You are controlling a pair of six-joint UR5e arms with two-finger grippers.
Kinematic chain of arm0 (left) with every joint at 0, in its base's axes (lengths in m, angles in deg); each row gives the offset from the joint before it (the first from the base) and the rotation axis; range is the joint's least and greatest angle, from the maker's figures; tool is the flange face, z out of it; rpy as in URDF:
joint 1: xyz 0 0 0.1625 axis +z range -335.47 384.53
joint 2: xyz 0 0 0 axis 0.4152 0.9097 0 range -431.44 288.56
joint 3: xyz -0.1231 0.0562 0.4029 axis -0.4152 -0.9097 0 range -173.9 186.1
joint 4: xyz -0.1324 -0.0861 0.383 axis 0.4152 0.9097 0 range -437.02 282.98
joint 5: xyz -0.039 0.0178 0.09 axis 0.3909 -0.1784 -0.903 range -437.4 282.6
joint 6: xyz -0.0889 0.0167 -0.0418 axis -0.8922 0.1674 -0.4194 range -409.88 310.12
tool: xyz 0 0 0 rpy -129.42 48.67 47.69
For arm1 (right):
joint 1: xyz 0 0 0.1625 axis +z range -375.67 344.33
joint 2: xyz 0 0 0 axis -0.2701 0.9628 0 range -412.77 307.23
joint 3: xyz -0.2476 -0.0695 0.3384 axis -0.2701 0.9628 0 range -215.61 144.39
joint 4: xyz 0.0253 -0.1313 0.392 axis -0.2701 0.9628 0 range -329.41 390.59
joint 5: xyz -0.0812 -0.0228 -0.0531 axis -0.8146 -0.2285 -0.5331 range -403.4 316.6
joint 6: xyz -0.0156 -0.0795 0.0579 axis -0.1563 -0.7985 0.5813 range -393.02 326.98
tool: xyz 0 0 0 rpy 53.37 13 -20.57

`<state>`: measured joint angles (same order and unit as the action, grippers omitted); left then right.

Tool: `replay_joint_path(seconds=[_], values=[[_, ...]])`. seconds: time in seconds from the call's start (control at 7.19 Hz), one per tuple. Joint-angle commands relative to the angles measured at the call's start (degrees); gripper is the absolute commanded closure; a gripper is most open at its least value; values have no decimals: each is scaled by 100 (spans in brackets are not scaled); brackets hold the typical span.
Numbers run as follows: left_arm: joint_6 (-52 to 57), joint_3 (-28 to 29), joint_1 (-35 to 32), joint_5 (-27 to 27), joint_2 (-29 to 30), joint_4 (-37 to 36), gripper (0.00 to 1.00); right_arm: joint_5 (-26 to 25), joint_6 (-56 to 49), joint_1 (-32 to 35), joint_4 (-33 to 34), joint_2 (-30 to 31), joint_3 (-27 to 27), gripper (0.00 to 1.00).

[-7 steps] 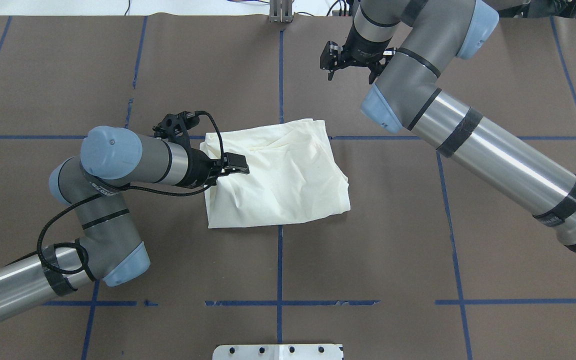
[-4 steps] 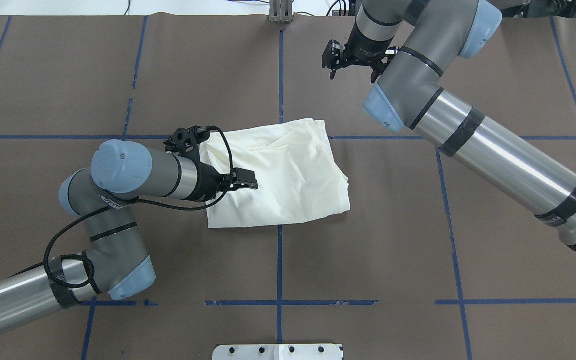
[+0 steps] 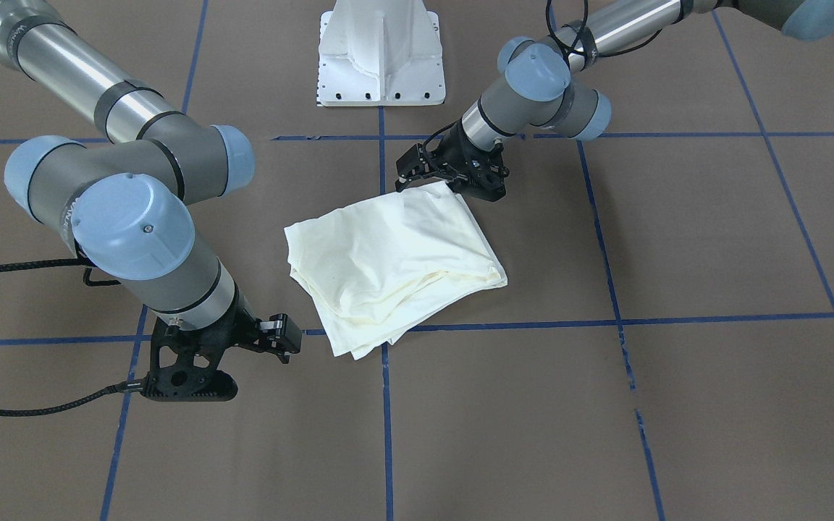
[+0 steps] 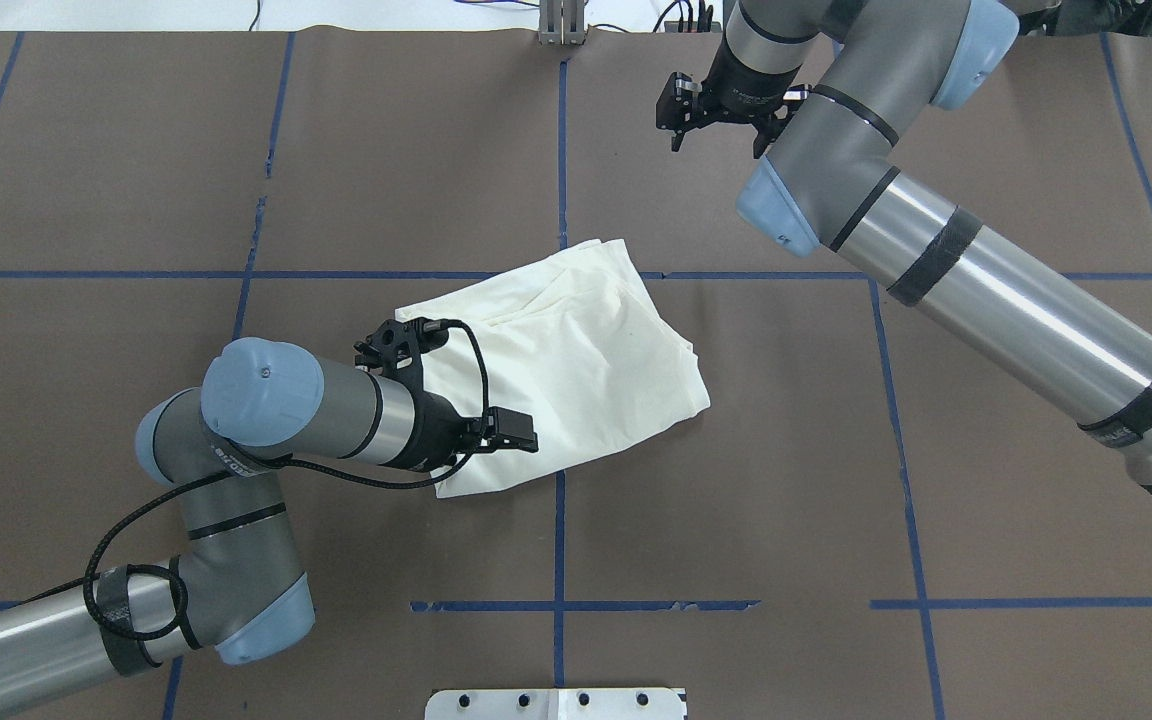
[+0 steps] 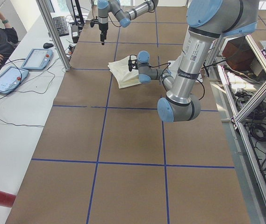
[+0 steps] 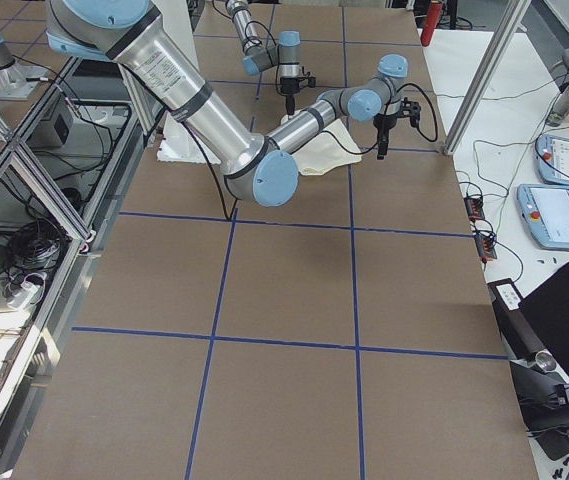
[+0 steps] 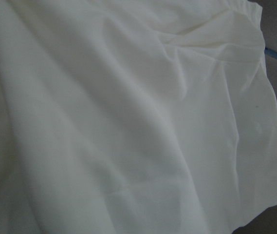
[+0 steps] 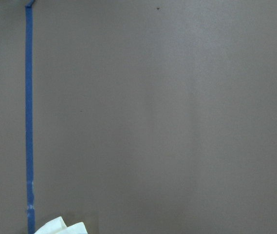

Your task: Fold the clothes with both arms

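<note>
**A:** Where's the shirt [image 4: 576, 360] vs the claws?

**B:** Mid-table, folded to a squarish wad, skewed to the blue tape [image 4: 558, 530] grid. L claw [image 4: 514, 430] sits low at its near-left corner, tip over the cloth. From there the shirt runs off to the far right. L wrist cam shows mostly cream cloth, v. close.

**A:** Long axis?

**B:** Only a bit longer left–right, w/ the right end tipped far. Stacked layers show along the far edge in the front cam.

**A:** R claw [image 4: 681, 112]?

**B:** Well apart, past the shirt's far corner and to the right, above bare table [image 4: 986, 480]. Its cam gets brown cover, a tape line, and just a scrap of cloth at the bottom edge. So L is much the nearer; any tug or tidy prob. falls to L.

**A:** Claws apart or together?

**B:** Can't tell for either. L's tips merge w/ the cloth, so I can't say if it's pinching it or not. R holds nothing I can see, but the finger gap isn't clear.

**A:** Any writing?

**B:** None on the shirt, plain cream side up, no print showing. Small lettering on the arm sleeves, too tiny to read.
</note>
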<state>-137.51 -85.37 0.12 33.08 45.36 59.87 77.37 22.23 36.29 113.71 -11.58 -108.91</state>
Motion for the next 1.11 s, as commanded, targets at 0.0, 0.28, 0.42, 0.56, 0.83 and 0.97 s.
replay_joint_path(seconds=[0.0,0.28,0.42,0.56,0.83,0.97], values=[[27,-124,260,61,-122,-21,0,0,-40,33,3,3,9,0],[27,-309,393,70,-131,-30,1,-9,-49,42,-6,3,18,0],[27,-545,463,122,-279,-39,0,-9,-49,42,-6,3,18,0],[27,-887,464,210,-550,-48,0,0,-49,42,-6,3,18,0],[62,-1459,333,412,-1026,-91,0,17,-49,51,-6,116,-122,0],[210,-1627,-77,474,-1088,-396,0,17,-49,51,-6,413,-471,0]])
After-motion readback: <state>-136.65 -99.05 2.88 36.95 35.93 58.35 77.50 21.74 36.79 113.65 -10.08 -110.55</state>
